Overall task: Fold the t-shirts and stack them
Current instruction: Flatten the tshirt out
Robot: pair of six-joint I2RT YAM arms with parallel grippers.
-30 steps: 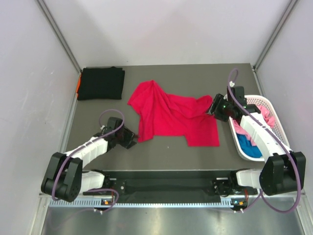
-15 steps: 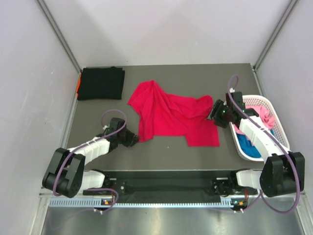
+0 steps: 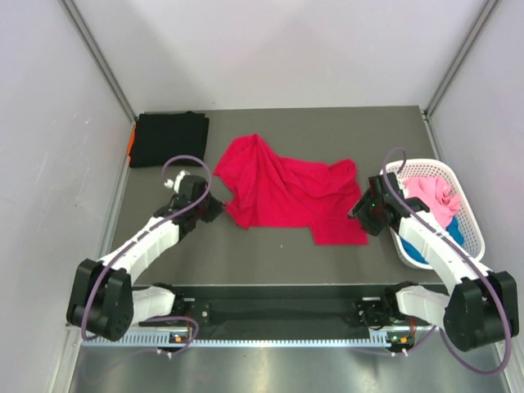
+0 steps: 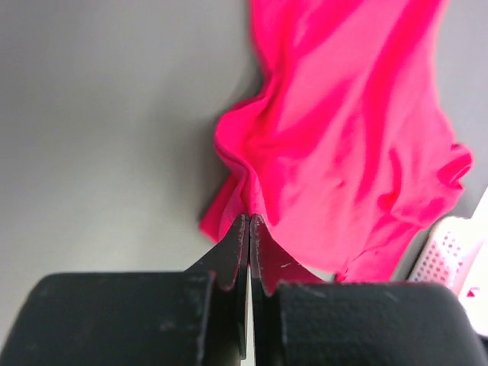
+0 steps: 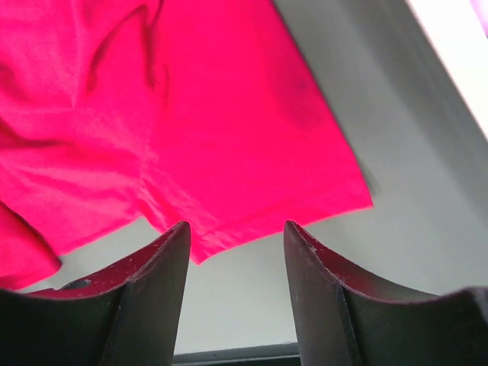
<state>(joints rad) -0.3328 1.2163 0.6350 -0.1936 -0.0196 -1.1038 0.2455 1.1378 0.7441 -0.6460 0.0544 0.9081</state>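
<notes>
**Left gripper pinches the red shirt's edge; right gripper hangs open over its near right corner**

The red shirt (image 3: 286,192) lies crumpled and unfolded in the middle of the table (image 3: 270,262), its bulk bunched toward the far left and a flatter flap reaching toward the near right.

The left gripper (image 3: 214,206) sits at the shirt's left edge. In the left wrist view its jaws are pressed fully together, and a fold of the shirt's edge (image 4: 229,217) is caught at the fingertips (image 4: 242,229), with the rest of the cloth spreading away beyond them.

The right gripper (image 3: 360,214) is at the shirt's right side, between the cloth and the basket (image 3: 471,214). In the right wrist view its jaws stand about halfway apart and hold nothing. The corner of the flap (image 5: 252,183) lies just past the fingers (image 5: 152,282), with bare table under the gap. The tips do not touch the table.

The black shirt (image 3: 169,139) rests folded in the far left corner of the table, a strip of the orange shirt (image 3: 131,141) showing at its left side. The basket stands at the right edge, holding the pink shirt (image 3: 427,192) and the blue shirt (image 3: 417,252) in a loose heap.
</notes>
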